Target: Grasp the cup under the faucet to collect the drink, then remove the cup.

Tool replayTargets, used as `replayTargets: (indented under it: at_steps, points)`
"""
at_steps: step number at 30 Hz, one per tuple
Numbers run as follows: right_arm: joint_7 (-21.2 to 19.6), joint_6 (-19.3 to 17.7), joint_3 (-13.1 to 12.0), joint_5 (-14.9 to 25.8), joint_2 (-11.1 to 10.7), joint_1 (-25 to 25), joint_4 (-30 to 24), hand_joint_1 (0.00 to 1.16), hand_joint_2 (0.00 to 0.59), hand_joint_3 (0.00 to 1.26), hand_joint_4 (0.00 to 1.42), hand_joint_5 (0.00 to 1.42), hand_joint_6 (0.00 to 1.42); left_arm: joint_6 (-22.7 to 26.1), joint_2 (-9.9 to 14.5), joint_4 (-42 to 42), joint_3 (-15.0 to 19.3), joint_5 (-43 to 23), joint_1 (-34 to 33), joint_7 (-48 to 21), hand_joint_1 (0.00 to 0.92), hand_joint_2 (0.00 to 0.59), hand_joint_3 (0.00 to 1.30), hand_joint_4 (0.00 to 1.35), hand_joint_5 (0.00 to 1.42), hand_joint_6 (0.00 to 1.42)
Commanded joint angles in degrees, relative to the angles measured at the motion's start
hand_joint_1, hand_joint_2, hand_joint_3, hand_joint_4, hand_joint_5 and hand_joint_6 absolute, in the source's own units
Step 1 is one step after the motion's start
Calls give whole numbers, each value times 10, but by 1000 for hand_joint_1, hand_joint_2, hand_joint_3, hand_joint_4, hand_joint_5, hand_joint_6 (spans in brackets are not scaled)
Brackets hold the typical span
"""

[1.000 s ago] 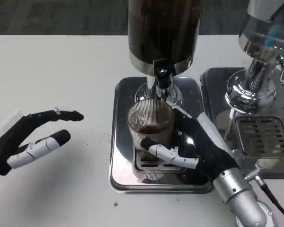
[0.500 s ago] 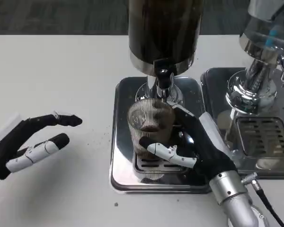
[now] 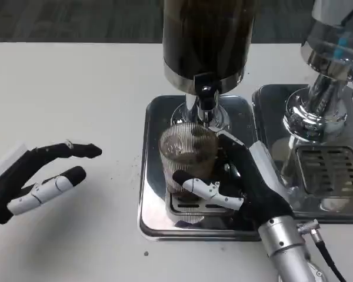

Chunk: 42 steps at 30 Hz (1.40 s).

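A ribbed clear glass cup [image 3: 187, 154] stands on the drip grille [image 3: 191, 202] right under the black faucet [image 3: 206, 94] of the dark drink dispenser [image 3: 207, 41]. Some dark drink shows inside the cup. My right hand [image 3: 241, 182] wraps the cup from the right, thumb across its front and fingers behind it. My left hand [image 3: 29, 179] hovers over the white table at the far left, fingers spread, holding nothing.
The cup and grille sit in a shiny steel tray [image 3: 153, 194]. A second dispenser with a chrome base [image 3: 317, 111] and its own tray and grille [image 3: 332, 170] stands close on the right. A cable [image 3: 326, 258] runs by my right forearm.
My right hand has drawn in tighter around the cup. My left hand stayed where it was. The whole picture has shifted a little.
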Motion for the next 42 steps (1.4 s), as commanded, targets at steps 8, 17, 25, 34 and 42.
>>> replayTargets:
  at_steps: [8,17,25,34,42]
  points:
    - [-48,-3,2,-32,-1,30,2,591,229,407,503,546,633,1,2,-4,0,6,7,7,0,150,364,304,251,210]
    - [-125,-27,2,-69,1,39,-2,613,230,462,559,627,721,0,-2,-4,-1,6,6,9,0,148,362,304,257,211]
    - [-154,-35,2,-80,-1,47,-5,617,237,484,595,668,798,0,-5,-4,-2,6,7,8,0,148,355,304,258,211]
    - [-201,-45,1,-98,1,56,-16,639,230,524,644,736,900,0,-7,-4,-4,6,5,7,0,150,343,304,258,211]
    - [-224,-50,-5,-105,-2,65,-33,640,234,565,689,775,964,-1,-8,-3,-5,5,3,4,0,150,341,304,258,211]
